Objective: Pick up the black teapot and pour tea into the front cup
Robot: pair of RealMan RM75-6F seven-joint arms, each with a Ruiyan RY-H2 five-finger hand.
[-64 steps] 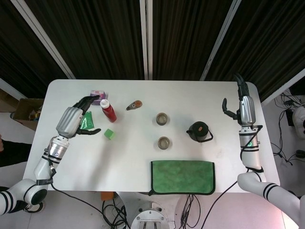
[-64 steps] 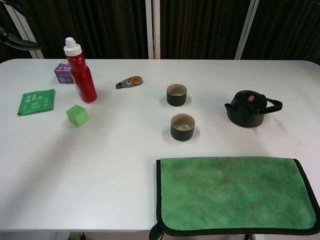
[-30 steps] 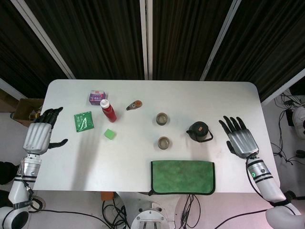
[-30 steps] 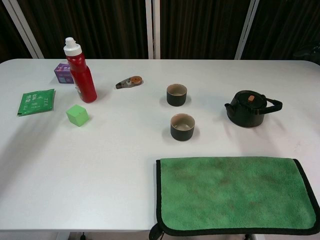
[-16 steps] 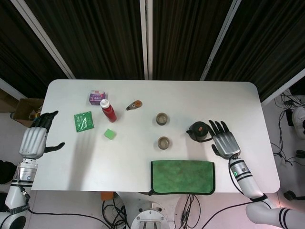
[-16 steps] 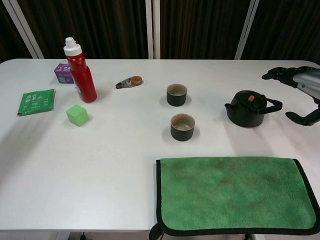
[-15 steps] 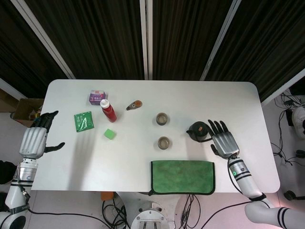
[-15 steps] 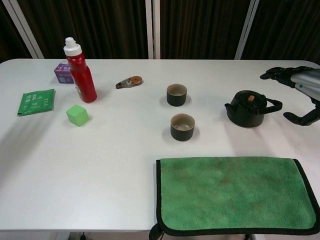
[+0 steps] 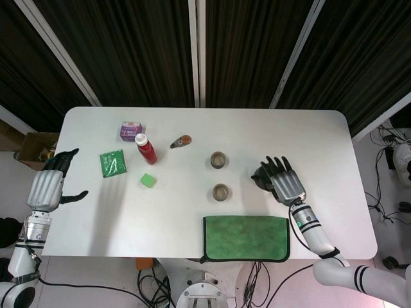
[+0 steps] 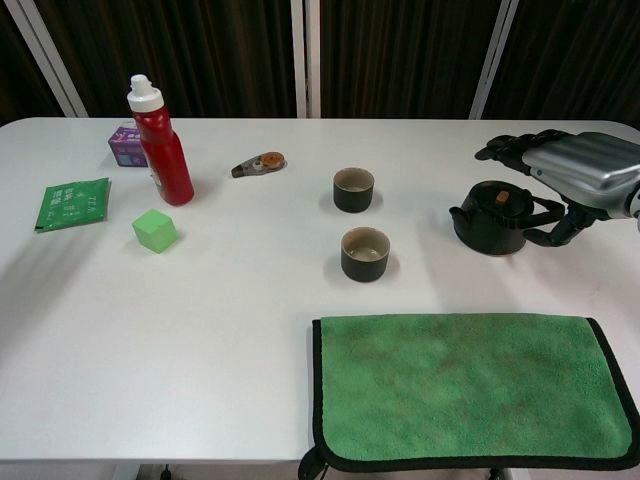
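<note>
Green cloth (image 10: pixel 470 385) at near edge, unmoved. Front cup (image 10: pixel 365 253) and black teapot (image 10: pixel 497 217) both on table (image 10: pixel 240 330), same spots. Right hand (image 10: pixel 565 170) has come in from the right since half a second ago, now over the teapot's handle, fingers spread; contact unclear, possibly thumb touching. Left hand (image 9: pixel 50 186) off the table's left edge, fingers apart, empty.
</note>
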